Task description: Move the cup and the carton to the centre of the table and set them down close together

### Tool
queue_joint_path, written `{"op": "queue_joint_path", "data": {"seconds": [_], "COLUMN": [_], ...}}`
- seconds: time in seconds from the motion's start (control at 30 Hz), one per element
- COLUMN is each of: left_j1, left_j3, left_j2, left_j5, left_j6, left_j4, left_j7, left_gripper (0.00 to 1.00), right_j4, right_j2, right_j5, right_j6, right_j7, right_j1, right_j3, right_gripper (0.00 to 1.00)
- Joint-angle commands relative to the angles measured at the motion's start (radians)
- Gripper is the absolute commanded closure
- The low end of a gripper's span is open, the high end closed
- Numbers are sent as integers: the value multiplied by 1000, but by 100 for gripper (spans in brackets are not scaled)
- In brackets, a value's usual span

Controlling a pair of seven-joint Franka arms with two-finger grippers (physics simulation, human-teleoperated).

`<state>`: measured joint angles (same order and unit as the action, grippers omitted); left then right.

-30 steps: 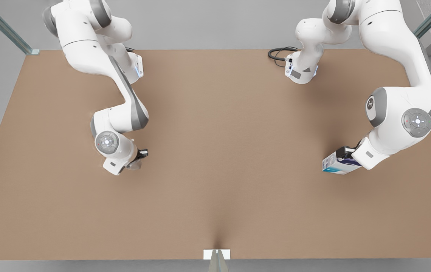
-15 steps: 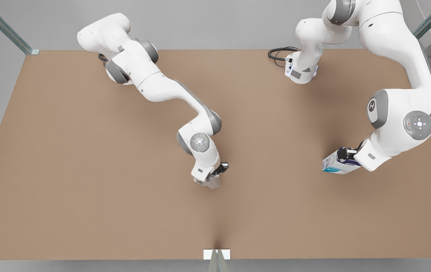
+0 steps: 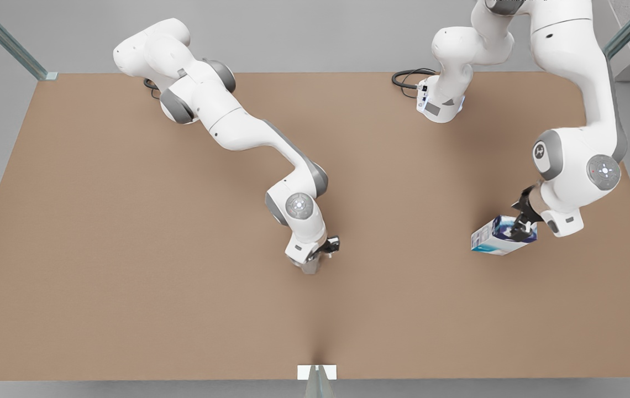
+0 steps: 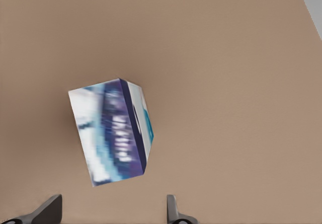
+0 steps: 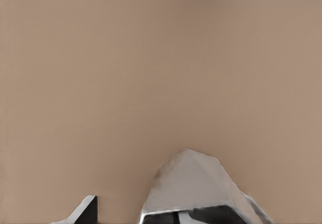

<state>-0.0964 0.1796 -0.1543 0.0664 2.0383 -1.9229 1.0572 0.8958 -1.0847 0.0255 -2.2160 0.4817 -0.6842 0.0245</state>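
The cup (image 3: 309, 267) has been carried mid-table, and released by the right gripper (image 3: 318, 258), while the left gripper (image 3: 520, 224), fingers now spread, has yet to grasp the carton (image 3: 494, 236) near the table (image 3: 127, 249) edge.

I see a black cable (image 3: 408, 79) coiled at the far edge. A small white bracket (image 3: 316, 372) sits at the near edge.

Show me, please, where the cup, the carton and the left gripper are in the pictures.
cup (image 5: 193, 186): right wrist view, its pale faceted side.
carton (image 4: 108, 133): left wrist view, its printed top face.
left gripper (image 4: 113, 209): left wrist view, midway between its open fingertips.
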Motion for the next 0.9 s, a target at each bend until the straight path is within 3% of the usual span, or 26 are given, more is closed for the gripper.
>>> {"op": "queue_joint_path", "data": {"seconds": [0.0,0.27,0.4,0.57,0.8,0.87], "left_j1": [0,-2,-2,0,3,3], "left_j3": [6,23,23,61,86,87], "left_j2": [-2,-28,-48,-79,-114,-125], "left_j5": [33,108,122,107,105,105], "left_j6": [5,6,23,57,83,102], "left_j4": [-2,-30,-27,-22,-19,-18], "left_j7": [18,47,38,-31,-32,-32], "left_gripper": [0,0,0,0,0,0], "right_j4": [0,11,164,543,560,560], "right_j2": [0,26,161,520,778,810], "right_j5": [1,-1,-10,-15,-3,-30], "right_j6": [-1,-33,-43,-28,472,524], "right_j7": [0,-6,-9,-17,-287,-336], "right_j1": [0,2,29,159,495,629], "right_j3": [0,-28,-26,-18,-29,-34], "right_gripper": [6,4,1,0,0,0]}}
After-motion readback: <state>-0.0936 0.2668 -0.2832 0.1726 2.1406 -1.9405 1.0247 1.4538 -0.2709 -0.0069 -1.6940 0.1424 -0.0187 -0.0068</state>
